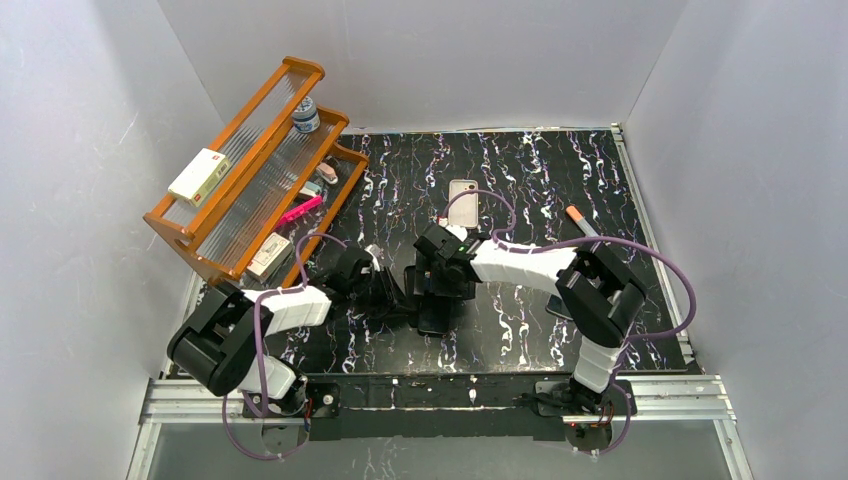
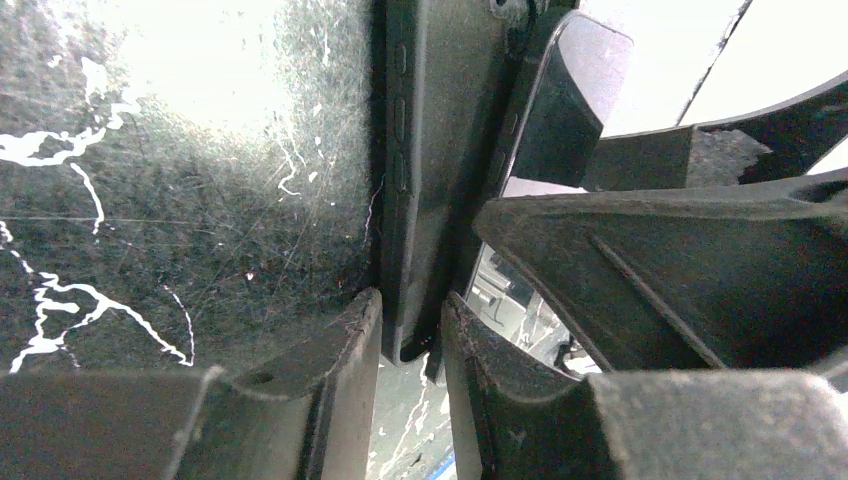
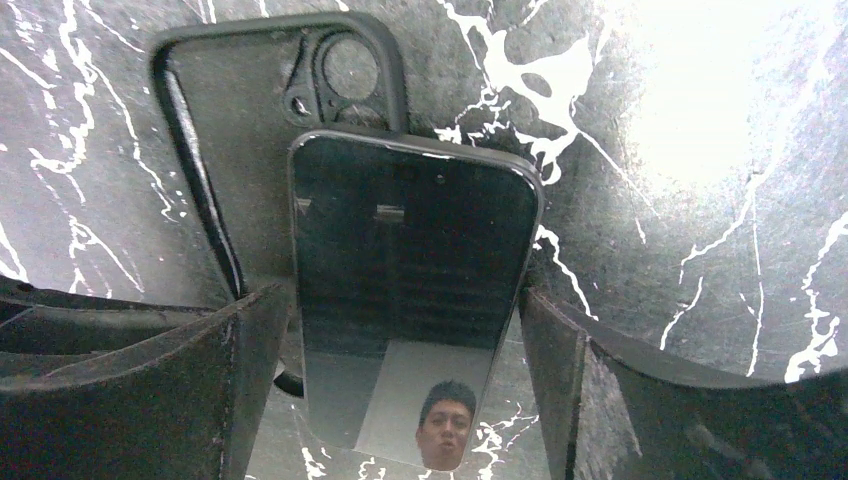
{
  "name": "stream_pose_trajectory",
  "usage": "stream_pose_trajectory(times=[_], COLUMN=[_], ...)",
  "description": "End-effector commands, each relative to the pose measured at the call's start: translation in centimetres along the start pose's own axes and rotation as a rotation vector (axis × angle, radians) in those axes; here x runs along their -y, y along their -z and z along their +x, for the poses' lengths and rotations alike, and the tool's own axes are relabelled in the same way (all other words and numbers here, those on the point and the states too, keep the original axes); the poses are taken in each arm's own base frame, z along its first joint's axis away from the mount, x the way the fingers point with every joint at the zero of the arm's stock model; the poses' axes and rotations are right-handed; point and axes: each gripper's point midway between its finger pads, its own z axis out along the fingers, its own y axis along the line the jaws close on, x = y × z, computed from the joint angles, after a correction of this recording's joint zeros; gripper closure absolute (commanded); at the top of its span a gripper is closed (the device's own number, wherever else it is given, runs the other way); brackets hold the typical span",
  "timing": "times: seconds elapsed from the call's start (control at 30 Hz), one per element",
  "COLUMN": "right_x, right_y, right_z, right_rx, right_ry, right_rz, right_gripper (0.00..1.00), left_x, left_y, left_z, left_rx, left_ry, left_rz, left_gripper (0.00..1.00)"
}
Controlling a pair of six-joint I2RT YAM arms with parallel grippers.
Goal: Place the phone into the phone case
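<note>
The black phone [image 3: 410, 290] lies screen up, its top end resting over a dark phone case [image 3: 250, 110], an open shell with a round camera cutout. My right gripper [image 3: 405, 400] is open, one finger on each side of the phone's lower half. In the left wrist view my left gripper [image 2: 410, 340] is shut on the case's side wall [image 2: 420, 150], which shows moulded buttons. The phone's glossy screen [image 2: 575, 90] sits just right of that wall. From above, both grippers [image 1: 392, 290] [image 1: 440, 282] meet over the phone [image 1: 434, 318] at the table's near middle.
A cream-white phone-sized shell [image 1: 462, 203] lies apart at the far middle. A wooden tiered rack [image 1: 250, 170] holding boxes and a small bottle fills the left side. An orange-tipped pen [image 1: 581, 220] lies at the right. White walls enclose the black marbled table [image 1: 540, 170].
</note>
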Motion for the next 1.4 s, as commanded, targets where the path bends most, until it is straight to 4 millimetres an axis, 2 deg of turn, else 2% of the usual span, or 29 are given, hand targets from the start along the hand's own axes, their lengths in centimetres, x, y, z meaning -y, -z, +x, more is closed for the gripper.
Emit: stream_pose_trajectory(times=[0.0, 0.1, 0.27, 0.4, 0.67, 1.17, 1.37], right_x=[-0.3, 0.0, 0.4, 0.4, 0.4, -2.8, -5.1], right_y=[0.3, -0.1, -0.1, 0.3, 2.0, 4.0, 4.8], right_z=[-0.4, -0.1, -0.2, -0.5, -0.5, -2.4, -4.6], right_rx=[0.019, 0.013, 0.025, 0.039, 0.053, 0.129, 0.25], right_ry=[-0.004, -0.004, 0.01, 0.03, 0.041, 0.085, 0.176], right_rz=[0.023, 0.034, 0.047, 0.042, 0.002, -0.165, -0.283], right_gripper=[0.1, 0.19, 0.43, 0.5, 0.53, 0.58, 0.58], left_x=[0.4, 0.5, 0.2, -0.1, -0.6, -0.6, -2.3], left_y=[-0.1, 0.1, 1.4, 2.3, 2.1, 1.9, 3.3], left_z=[0.9, 0.8, 0.1, -0.9, -1.1, -1.7, -2.6], left_rx=[-0.021, -0.008, 0.05, 0.098, 0.083, 0.076, 0.083], left_ry=[0.027, 0.027, 0.007, -0.02, -0.024, -0.043, -0.002], left_rz=[0.04, 0.043, -0.008, -0.067, -0.109, -0.125, -0.195], left_gripper=[0.73, 0.73, 0.7, 0.69, 0.68, 0.67, 0.53])
